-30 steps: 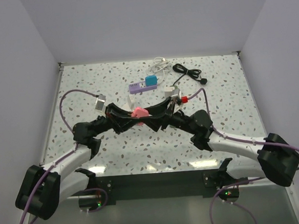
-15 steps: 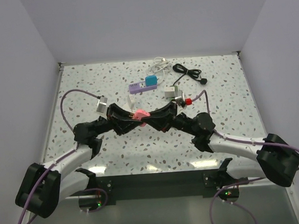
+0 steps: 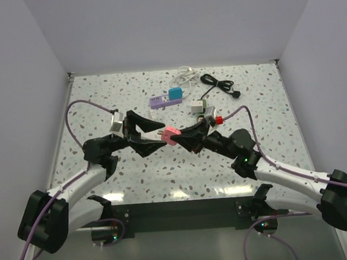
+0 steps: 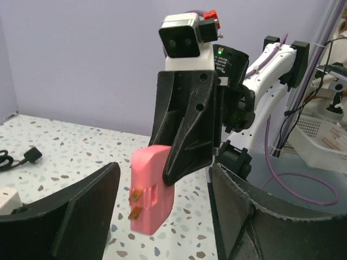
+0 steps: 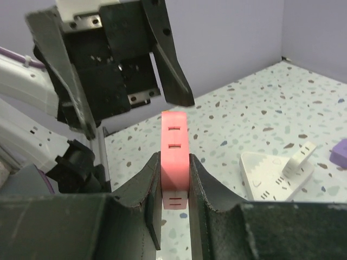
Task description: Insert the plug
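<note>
Pink plug adapter [image 3: 171, 133], its brass prongs turned toward the left arm, is up off the speckled counter [image 3: 262, 118], clamped narrow between the fingers of the right pincer [image 3: 179, 138]. The left pincer [image 3: 160, 135] faces it with its jaws spread wide, one finger on either side of the adapter, neither touching it. Farther back on the counter lie a purple power strip [image 3: 158, 102] with a blue block [image 3: 176, 94] at its right end, a white cable [image 3: 184, 75] and a black cord [image 3: 218, 84].
</note>
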You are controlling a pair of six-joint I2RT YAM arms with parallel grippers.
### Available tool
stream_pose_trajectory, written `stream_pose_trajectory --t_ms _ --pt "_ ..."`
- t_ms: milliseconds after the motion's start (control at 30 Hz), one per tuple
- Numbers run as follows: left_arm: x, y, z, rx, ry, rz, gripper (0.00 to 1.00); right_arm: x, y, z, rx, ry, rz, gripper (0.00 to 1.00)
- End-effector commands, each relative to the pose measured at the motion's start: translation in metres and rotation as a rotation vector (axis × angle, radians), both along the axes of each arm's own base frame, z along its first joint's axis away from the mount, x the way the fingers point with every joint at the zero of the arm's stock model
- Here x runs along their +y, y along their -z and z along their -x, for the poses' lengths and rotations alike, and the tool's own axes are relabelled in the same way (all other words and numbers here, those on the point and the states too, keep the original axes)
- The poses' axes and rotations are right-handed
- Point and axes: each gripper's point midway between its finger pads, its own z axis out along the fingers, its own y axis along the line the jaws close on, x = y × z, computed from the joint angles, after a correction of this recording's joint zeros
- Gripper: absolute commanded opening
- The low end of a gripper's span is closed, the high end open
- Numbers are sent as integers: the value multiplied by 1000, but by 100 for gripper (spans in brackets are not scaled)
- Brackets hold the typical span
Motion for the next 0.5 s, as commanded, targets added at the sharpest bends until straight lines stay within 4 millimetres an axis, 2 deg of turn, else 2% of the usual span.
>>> stream_pose_trajectory --t_ms 0,233,267,300,467 --pt "0 -32 9 -230 17 17 74 -1 -6 0 -12 -4 49 0" --pt "-4 -15 11 -225 75 -68 72 -3 -5 4 -7 -18 86 0" --pt "-4 -15 10 -257 59 -77 72 -3 -8 5 -15 -20 83 0" --pt "-5 -7 5 -211 53 -107 73 -4 -8 5 -13 -20 87 0" --pt "-6 4 -3 -196 25 -164 74 -8 -16 10 -40 -24 88 0"
